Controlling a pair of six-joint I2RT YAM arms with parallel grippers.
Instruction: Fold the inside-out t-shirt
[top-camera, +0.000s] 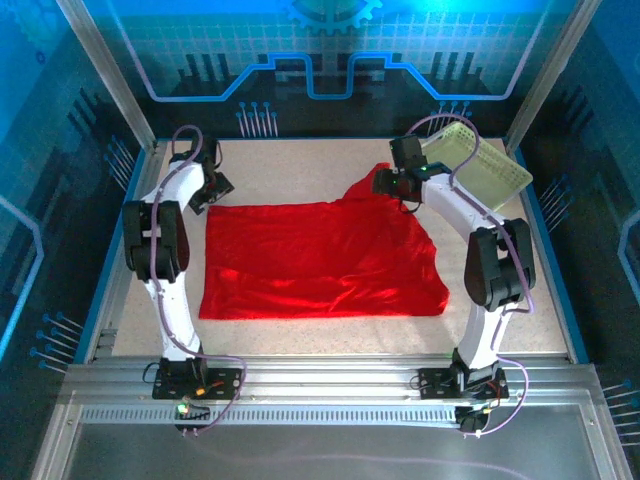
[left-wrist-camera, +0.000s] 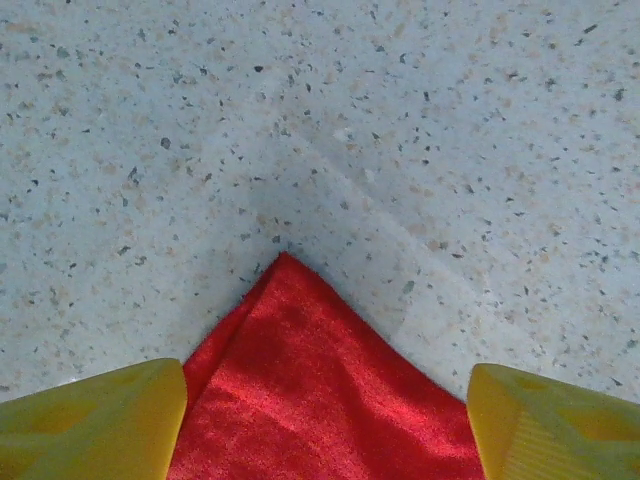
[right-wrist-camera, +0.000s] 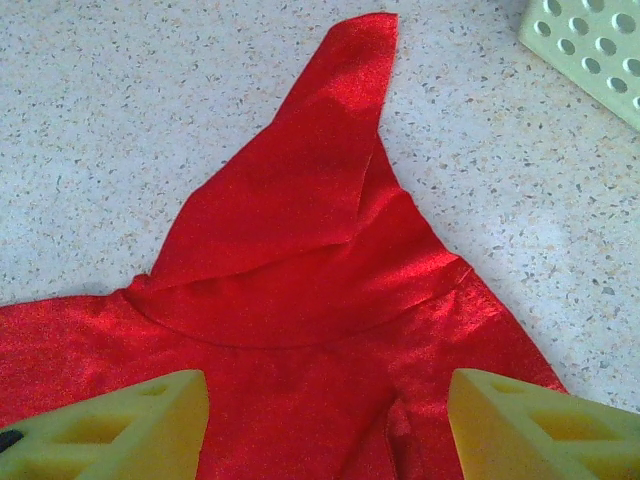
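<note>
The left gripper (top-camera: 212, 192) hung at the far left corner of the t-shirt (top-camera: 320, 260), close above the table (top-camera: 300, 165). In its wrist view the two yellow fingers (left-wrist-camera: 95, 420) stood wide apart with nothing pinched. The pointed red corner (left-wrist-camera: 300, 340) lay flat on the speckled top in the gap between them, its tip aimed away from the wrist. Bare table lay beyond it. That corner was squarely in line with the open jaws and needed only a short drop and a close.

The shirt itself was spread flat in the middle of the table as a rough rectangle. Its long side ran left to right across the two arms. Its near edge lay towards the arm bases and its far edge towards the grippers. The far right part rose into a loose peak of cloth.

The right gripper (top-camera: 400, 185) hovered over that peak, near the far right corner. Its wrist view showed the fingers (right-wrist-camera: 110, 425) spread wide and holding nothing, with red cloth under and between them. A folded flap (right-wrist-camera: 300, 190), probably a sleeve, tapered away from the wrist to a narrow tip on bare table. The basket (top-camera: 480, 165) stood just beyond, to the right, apart from the cloth.

Each arm was thus nearest to its own far corner. I judged that the coming move was a paired grasp of the far edge, to be drawn towards the near edge across the short way of the shirt. The left corner was neat. The right one was bunched, so the right jaws risked catching only the flap.
</note>
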